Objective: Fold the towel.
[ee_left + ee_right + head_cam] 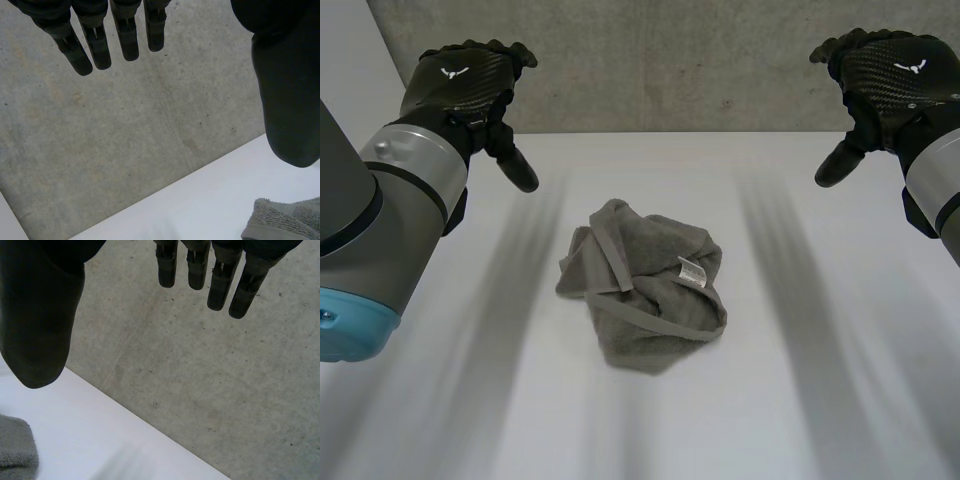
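Lying crumpled on the table (820, 400), the towel (645, 300) sits midway between left hand (460, 80) and right hand (895, 75), both raised, fingers extended, holding nothing, neither nearer.

surface: white table (820, 400) | backdrop: grey concrete wall (670, 60) along its far edge

Grey towel (645, 290) crumpled in heap mid-table, hem band looping across, white label facing up.

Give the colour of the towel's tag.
The tag is white, clearest in the head view.
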`<state>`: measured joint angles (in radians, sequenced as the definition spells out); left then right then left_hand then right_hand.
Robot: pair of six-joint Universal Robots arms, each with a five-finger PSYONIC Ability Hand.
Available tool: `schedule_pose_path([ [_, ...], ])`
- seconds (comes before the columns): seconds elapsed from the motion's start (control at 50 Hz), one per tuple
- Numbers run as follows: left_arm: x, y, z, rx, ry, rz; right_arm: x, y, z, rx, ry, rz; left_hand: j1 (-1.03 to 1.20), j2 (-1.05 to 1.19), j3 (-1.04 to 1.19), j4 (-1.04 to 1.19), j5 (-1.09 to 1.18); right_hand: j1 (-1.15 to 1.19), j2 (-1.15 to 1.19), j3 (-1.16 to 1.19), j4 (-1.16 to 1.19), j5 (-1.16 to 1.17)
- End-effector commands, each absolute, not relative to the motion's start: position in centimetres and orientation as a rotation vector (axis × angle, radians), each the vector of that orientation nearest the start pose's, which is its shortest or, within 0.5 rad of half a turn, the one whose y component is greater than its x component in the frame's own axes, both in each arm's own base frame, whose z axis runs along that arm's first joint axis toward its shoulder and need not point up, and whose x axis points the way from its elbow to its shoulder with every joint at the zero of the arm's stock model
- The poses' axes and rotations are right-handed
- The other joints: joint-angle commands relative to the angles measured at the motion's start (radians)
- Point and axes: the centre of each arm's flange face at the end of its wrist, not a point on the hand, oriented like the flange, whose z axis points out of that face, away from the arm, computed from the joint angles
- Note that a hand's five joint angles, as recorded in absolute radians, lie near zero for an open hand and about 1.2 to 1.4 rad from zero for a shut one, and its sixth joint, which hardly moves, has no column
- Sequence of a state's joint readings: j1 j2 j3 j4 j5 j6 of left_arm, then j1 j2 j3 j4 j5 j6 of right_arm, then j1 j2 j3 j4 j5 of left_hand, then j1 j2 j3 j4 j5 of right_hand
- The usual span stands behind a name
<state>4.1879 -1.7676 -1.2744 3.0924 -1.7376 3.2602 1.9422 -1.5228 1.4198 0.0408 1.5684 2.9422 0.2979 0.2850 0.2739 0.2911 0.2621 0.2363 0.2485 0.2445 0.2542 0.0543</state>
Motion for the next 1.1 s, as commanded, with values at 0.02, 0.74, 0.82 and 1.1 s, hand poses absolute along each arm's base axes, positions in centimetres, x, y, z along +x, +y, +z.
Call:
schedule_pose_path([
  [0.02, -27.9, -24.6, 33.7, 0.547, 2.215, -2.419, 23.9, -25.1, 33.7, -0.587, 1.984, -2.191, -0.058, -0.045, -0.034, -0.051, -0.197, -0.062, -0.074, -0.07, -0.08, -0.054],
  [0.74, -33.0, -28.2, 19.9, 1.184, 2.156, -2.018, 28.7, -27.1, 18.9, -0.498, 2.324, -1.533, -0.064, -0.051, -0.04, -0.057, -0.203, -0.062, -0.074, -0.07, -0.08, -0.054],
  [0.82, -34.0, -28.9, 17.8, 1.236, 2.071, -2.032, 30.3, -26.4, 16.8, -0.545, 2.335, -1.459, -0.058, -0.045, -0.034, -0.051, -0.197, -0.062, -0.074, -0.07, -0.08, -0.054],
  [1.1, -36.3, -27.4, 14.7, 1.425, 2.048, -2.071, 32.1, -25.7, 13.2, -0.563, 2.374, -1.334, 0.589, 0.602, 0.613, 0.596, 0.45, 0.769, 0.757, 0.761, 0.751, 0.776],
])
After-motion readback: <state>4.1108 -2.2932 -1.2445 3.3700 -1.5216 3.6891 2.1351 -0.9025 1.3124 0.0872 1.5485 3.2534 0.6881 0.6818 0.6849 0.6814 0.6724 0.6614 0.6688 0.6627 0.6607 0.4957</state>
